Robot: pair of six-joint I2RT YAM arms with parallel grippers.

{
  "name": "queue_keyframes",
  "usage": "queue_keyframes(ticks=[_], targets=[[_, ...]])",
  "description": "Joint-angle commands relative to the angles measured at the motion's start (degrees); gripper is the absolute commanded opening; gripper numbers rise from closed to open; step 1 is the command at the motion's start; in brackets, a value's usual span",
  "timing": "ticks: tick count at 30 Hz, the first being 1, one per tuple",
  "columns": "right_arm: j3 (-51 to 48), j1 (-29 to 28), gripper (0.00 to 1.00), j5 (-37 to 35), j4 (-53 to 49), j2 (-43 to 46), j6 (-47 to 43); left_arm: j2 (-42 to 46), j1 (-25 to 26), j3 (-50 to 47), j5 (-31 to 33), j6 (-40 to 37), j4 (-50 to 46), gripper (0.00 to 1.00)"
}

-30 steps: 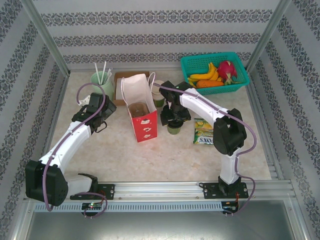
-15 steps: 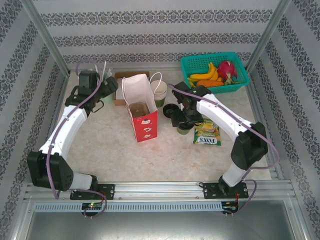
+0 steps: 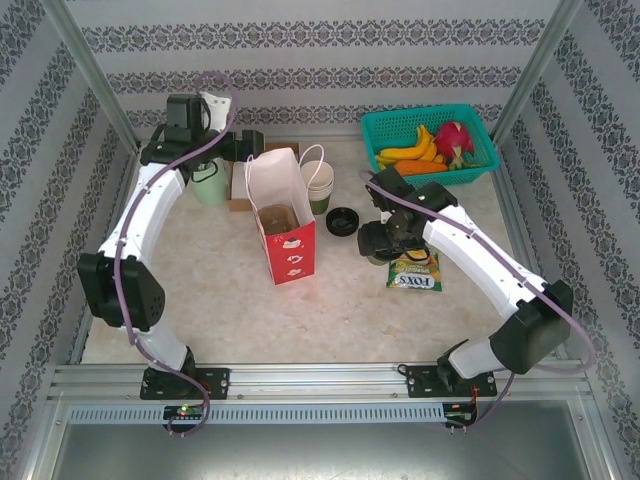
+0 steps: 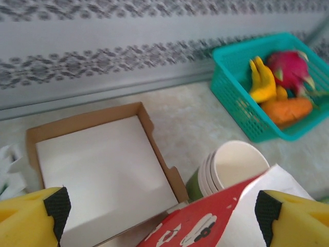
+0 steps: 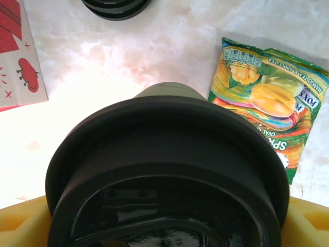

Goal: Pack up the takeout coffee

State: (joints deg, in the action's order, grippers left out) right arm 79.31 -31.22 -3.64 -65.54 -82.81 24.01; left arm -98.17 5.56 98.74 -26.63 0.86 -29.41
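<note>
The takeout coffee (image 5: 169, 134), a dark green cup under a round black lid, sits between the yellow fingers (image 5: 20, 226) of my right gripper (image 5: 164, 229), which is shut on it. From above, that gripper (image 3: 385, 238) holds the cup (image 3: 377, 259) well above the table, right of the red and white paper bag (image 3: 283, 215). My left gripper (image 3: 250, 148) hangs open above the bag's back rim. In the left wrist view its fingers (image 4: 31, 218) straddle the bag's edge (image 4: 205, 224) without touching it.
A loose black lid (image 3: 342, 220) lies between bag and cup. Behind the bag stand a lidless cup stack (image 3: 318, 185), a cardboard tray (image 4: 97, 170) and a mint straw holder (image 3: 210, 185). A snack packet (image 3: 413, 270) lies beside the cup. A teal fruit basket (image 3: 430, 140) sits back right.
My left arm has swung up and back from the bag's left side to above its rear rim. My right gripper has carried the cup rightward, away from the bag toward the snack packet.
</note>
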Motion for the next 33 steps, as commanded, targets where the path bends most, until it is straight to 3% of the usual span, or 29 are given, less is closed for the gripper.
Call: queue_keyframes(ticks=[1,6,9,14,17,26,33], targets=[[0.05,0.55,0.61,-0.5,-1.1,1.91,-0.42,-2.68,0.97,5.97,-5.98,-11.4,-8.42,0.89],[0.85,0.64,0.6,-0.04,-1.88,3.77,-0.46,-6.18,2.26,9.69,-6.15,-17.09,-12.1,0.84],[3.06,0.34,0.59,1.51,-4.34,4.08,-0.85,-9.2,3.15,14.12,-5.03,-19.69,-17.73,0.76],[10.25,-1.26,0.59,5.03,-13.94,4.2,-1.9,-9.79,3.77,15.52,-4.78,-18.55,-20.06,0.46],[16.04,-2.86,0.58,5.55,-17.76,3.49,-1.59,-8.55,4.77,14.82,-3.25,-16.05,-20.32,0.34],[31.61,-7.25,0.56,9.79,-15.36,-0.38,-2.83,-2.08,10.63,6.91,9.87,-0.9,-16.4,0.22],[42.16,-9.5,0.55,10.39,-17.22,-4.82,-4.34,1.54,14.22,2.47,15.14,9.43,-16.15,0.22]])
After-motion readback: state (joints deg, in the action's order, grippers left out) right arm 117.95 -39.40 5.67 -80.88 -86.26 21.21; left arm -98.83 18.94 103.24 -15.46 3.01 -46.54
